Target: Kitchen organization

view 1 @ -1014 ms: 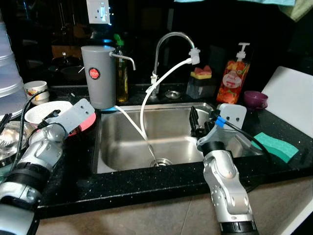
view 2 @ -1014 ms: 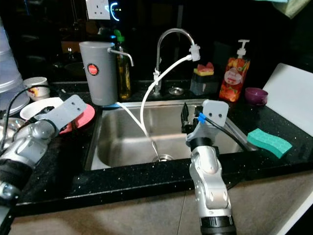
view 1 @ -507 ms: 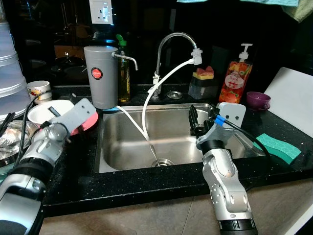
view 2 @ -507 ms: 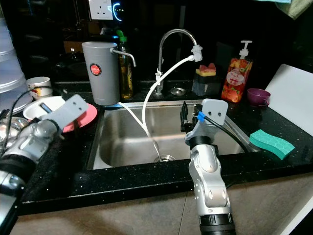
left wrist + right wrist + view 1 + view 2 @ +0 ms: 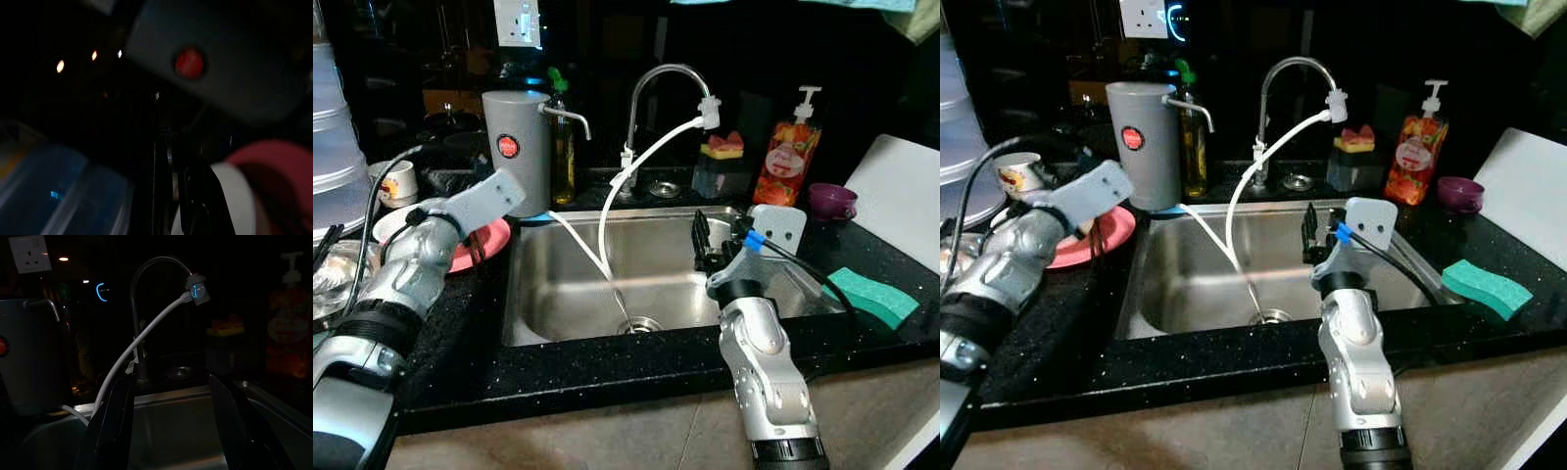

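The black speckled stone surface (image 5: 607,377) holds a big shiny steel sink (image 5: 656,284), and a round pink plate (image 5: 1087,240) lies flat just left of it, beside a tall grey metal jug (image 5: 517,147) that stands straight up. The left end effector (image 5: 1077,201) hangs over the plate's far side, and I cannot tell if its fingers are apart or together, so it could bump the jug or the small white cup (image 5: 1016,174) nearby. The right end effector (image 5: 703,240) hangs over the sink, fingers spread wide and holding nothing.
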{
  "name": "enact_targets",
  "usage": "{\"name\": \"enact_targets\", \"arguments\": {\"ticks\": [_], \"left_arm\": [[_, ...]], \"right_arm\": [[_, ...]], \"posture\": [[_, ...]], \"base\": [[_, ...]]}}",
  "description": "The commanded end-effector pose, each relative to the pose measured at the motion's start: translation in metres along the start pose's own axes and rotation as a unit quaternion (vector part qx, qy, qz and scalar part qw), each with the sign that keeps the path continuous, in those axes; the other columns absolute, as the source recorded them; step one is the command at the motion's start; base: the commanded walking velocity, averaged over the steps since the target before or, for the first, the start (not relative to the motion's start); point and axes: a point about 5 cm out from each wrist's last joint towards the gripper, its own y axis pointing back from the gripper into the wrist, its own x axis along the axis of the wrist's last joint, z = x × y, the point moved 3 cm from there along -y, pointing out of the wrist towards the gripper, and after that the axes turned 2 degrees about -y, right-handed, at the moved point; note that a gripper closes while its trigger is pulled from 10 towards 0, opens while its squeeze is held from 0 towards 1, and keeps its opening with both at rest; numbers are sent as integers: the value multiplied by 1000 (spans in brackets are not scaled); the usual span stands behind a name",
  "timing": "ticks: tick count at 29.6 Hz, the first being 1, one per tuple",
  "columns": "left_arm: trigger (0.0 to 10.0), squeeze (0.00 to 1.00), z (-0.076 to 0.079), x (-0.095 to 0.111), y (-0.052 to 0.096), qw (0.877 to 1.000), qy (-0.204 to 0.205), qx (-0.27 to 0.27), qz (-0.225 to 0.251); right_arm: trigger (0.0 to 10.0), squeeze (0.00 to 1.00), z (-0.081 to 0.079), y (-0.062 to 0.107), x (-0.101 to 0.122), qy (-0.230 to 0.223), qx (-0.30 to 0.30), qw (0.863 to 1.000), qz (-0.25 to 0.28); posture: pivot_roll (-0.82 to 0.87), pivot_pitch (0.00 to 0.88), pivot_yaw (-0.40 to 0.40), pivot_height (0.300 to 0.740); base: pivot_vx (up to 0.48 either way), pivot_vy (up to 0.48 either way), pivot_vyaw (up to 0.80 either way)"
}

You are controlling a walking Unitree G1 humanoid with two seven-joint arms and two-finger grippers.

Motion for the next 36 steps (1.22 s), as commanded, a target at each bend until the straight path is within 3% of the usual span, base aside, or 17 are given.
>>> {"name": "enact_targets", "arguments": {"ticks": [1, 3, 4, 8, 9, 12, 18, 19, 21, 22, 27, 28, 36], "left_arm": [[10000, 0, 6, 9, 3, 999, 41, -12, 12], [10000, 0, 26, 42, 15, 987, 129, -63, 68], [10000, 0, 43, 66, 30, 970, 186, -114, 105], [10000, 0, 53, 74, 38, 961, 211, -142, 113], [10000, 0, 82, 80, 54, 940, 243, -218, 101], [10000, 0, 121, 72, 72, 926, 249, -279, 51], [10000, 0, 134, 56, 77, 916, 284, -281, -6], [10000, 784, 136, 52, 78, 914, 294, -280, -18], [10000, 784, 137, 49, 79, 910, 305, -280, -31], [10000, 1000, 137, 48, 80, 900, 329, -283, -36], [10000, 1000, 124, 56, 80, 898, 341, -277, -14], [10000, 0, 120, 56, 79, 901, 340, -268, -11], [10000, 0, 96, 40, 69, 913, 347, -206, -50]], "right_arm": [[10000, 0, 1, 0, 0, 0, -1, 1000, 2], [10000, 0, 1, 0, 0, 1, -2, 1000, 2], [10000, 0, 2, 0, 0, 1, -2, 1000, 2], [10000, 0, 2, 0, 0, 1, -3, 1000, 2], [10000, 0, 2, 0, -2, 2, -2, 1000, -1], [10000, 0, 0, 0, -2, 1, 3, 1000, -2], [10000, 0, -2, -1, -3, -1, 5, 1000, -2], [10000, 0, -2, -1, -3, -1, 5, 1000, -2], [10000, 0, -3, -1, -3, -2, 6, 1000, -2], [10000, 0, -3, -1, -3, -2, 7, 1000, -2], [10000, 0, -3, -1, -3, -2, 8, 1000, -2], [10000, 0, -3, -1, -3, -2, 9, 1000, -1], [10000, 0, -4, -2, -3, -2, 12, 1000, -1]], "posture": [[171, 0, -64, 740], [169, 0, -61, 740], [169, 0, -61, 740], [169, 0, -61, 740], [169, 0, -61, 740], [180, 0, -69, 740], [188, 0, -73, 740], [187, 0, -74, 740], [187, 0, -74, 740], [187, 0, -74, 740], [187, 0, -75, 740], [187, 0, -75, 740], [195, 0, -75, 740]], "base": [[0, 0, 0], [0, 0, 0], [0, 0, 0], [0, 0, 0], [0, 0, 0], [0, 0, 0], [0, 0, 0], [0, 0, 0], [0, 0, 0], [0, 0, 0], [0, 0, 0], [0, 0, 0], [0, 0, 0]]}}
